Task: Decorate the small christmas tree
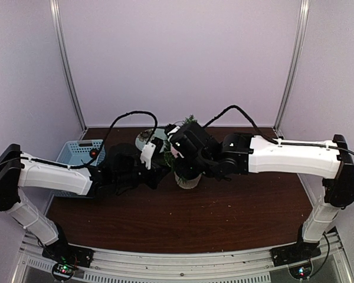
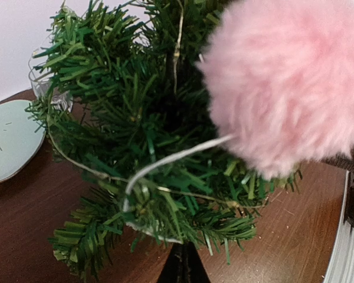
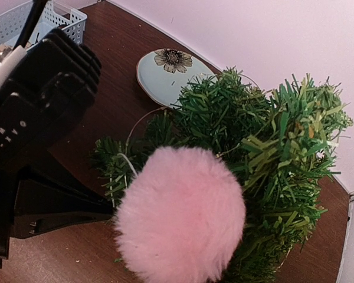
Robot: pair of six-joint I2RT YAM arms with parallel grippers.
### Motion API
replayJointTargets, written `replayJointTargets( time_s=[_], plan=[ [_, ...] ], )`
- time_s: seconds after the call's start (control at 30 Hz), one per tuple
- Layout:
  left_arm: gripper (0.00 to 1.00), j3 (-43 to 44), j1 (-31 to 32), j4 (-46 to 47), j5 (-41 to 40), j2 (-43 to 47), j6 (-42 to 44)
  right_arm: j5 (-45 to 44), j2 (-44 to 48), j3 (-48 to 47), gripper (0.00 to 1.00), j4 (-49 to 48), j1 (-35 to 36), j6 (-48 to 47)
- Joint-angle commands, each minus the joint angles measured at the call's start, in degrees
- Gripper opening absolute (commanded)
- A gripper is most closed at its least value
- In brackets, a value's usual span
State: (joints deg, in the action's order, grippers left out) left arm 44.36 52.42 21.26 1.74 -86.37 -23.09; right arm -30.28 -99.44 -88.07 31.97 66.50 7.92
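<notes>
Tree spot: I see the small christmas tree (image 3: 271, 147) standing in the middle of the brown table (image 1: 224, 218), a bit toward the back wall, with my two arms meeting over it.
Only from above: the round pale pot (image 1: 187, 180) under the tree shows here. So does the blue basket (image 1: 76, 150) far off at the left edge of the table. The arms cover most of the green.
From both wrists: a thin white loop (image 2: 171, 158) comes off the pink pom-pom (image 2: 283, 88) and lies over the branches. Only from the left wrist: a bit of clear glass (image 2: 44, 88) peeks out behind the tree on the left.
Only from the right wrist: the whole plate (image 3: 168, 73) shows, lying flat just behind the tree, with a brown flower drawn on it.
Left gripper (image 2: 183, 264): its two black tips are pressed together down low in front of the tree. I see the thin white loop between them.
Right gripper (image 1: 178, 152): closed up tight. The pom-pom hides its fingers from its own camera, so I cannot tell if it is pinching the pom-pom.
Pom-pom: round, pink and very fluffy, like a ball of fur. It sits right against the side of the tree.
Tree feel: lots of flat, thin green strips that stick out like stiff grass. Some are dark and some are light. A thin wire (image 2: 76, 160) runs around the branches.
Plate look: smooth, shiny and light blue-green.
Basket look: plastic, with little square holes.
Table look: dark wood, smooth.
</notes>
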Motion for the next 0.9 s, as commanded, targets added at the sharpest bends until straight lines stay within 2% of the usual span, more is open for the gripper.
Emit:
replayJointTargets(
  time_s=[0.0, 0.37, 0.87],
  plan=[
    [0.00, 0.49, 0.22, 5.33, -0.55, -0.35, -0.82, -1.76, -0.74, -1.20, 0.00, 0.73, 0.18, 0.87],
    [0.00, 2.51, 0.60, 2.38, 5.27, 3.13, 2.29, -1.80, -0.62, -1.03, 0.00, 0.87, 0.15, 0.73],
    [0.00, 5.55, 0.46, -1.90, -0.14, 4.98, 1.47, -1.47, -0.49, -0.76, 0.00, 0.61, 0.12, 0.65]
  ],
)
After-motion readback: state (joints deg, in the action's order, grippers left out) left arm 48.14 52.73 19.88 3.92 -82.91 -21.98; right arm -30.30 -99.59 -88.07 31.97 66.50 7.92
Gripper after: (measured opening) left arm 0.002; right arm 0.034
